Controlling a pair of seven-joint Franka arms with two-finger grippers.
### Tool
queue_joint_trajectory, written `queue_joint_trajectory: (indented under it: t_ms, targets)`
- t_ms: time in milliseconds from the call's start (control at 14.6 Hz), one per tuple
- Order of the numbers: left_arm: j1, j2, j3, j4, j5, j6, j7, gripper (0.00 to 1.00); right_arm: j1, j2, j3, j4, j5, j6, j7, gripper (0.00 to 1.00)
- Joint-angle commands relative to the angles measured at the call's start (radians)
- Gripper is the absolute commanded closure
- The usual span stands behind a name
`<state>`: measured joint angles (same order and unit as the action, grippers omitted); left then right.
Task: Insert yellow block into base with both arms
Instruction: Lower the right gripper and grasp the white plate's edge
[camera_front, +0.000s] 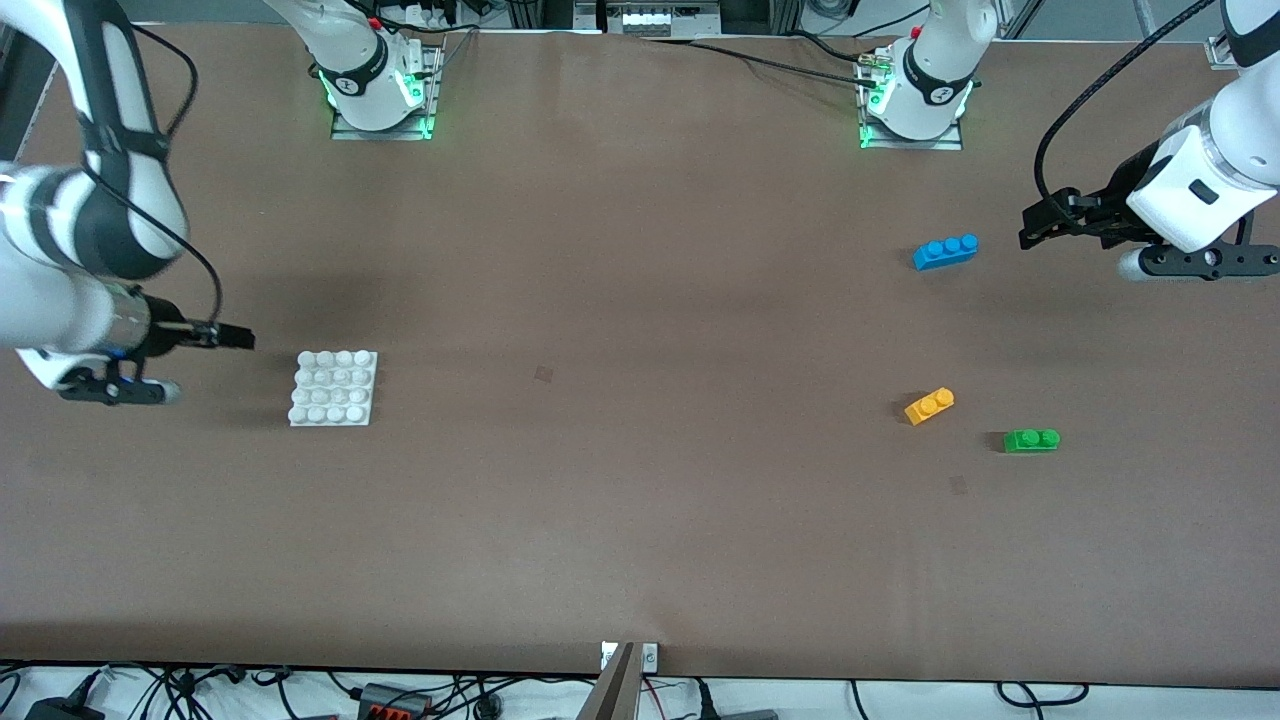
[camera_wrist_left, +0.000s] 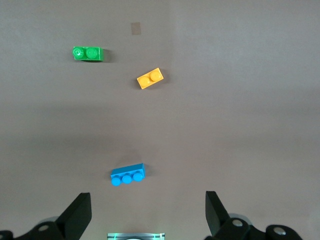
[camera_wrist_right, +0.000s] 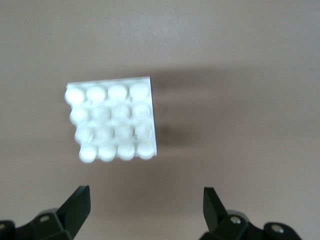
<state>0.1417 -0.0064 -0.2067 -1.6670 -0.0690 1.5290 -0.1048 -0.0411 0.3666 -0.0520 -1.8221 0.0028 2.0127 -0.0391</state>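
Left hand (camera_front: 1030, 228) (fingers spread) hovers; right hand (camera_front: 243, 338) likewise.

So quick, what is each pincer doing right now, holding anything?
Left pincer: open, holding nothing, up over the table near the blue brick.
Right pincer: open, holding nothing, beside the base.

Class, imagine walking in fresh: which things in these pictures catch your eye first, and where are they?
Three bright bricks sit toward the left arm's end of the table: the blue brick farthest from the front camera, the yellow block and green brick nearer. The white base lies alone toward the right arm's end. The left gripper and right gripper hang open, empty.
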Motion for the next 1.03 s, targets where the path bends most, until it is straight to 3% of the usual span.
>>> queue_joint_trajectory:
  t_ms: [0, 342, 890, 959]
  targets:
    - [0.013, 0.002, 0.0, 0.018, -0.023, -0.021, 0.037, 0.0, 0.007, 0.056, 0.0, -0.054, 0.01, 0.143, 0.018, 0.0]
    - [0.022, 0.011, 0.007, 0.018, -0.026, -0.021, 0.066, 0.0, 0.007, 0.123, 0.006, -0.132, 0.016, 0.325, 0.016, 0.0]
    - [0.035, 0.011, 0.007, 0.018, -0.028, -0.021, 0.079, 0.0, 0.01, 0.181, 0.027, -0.134, 0.017, 0.4, -0.025, 0.0]
    - [0.035, 0.011, 0.007, 0.018, -0.026, -0.021, 0.079, 0.0, 0.01, 0.184, 0.027, -0.134, 0.017, 0.402, -0.031, 0.05]
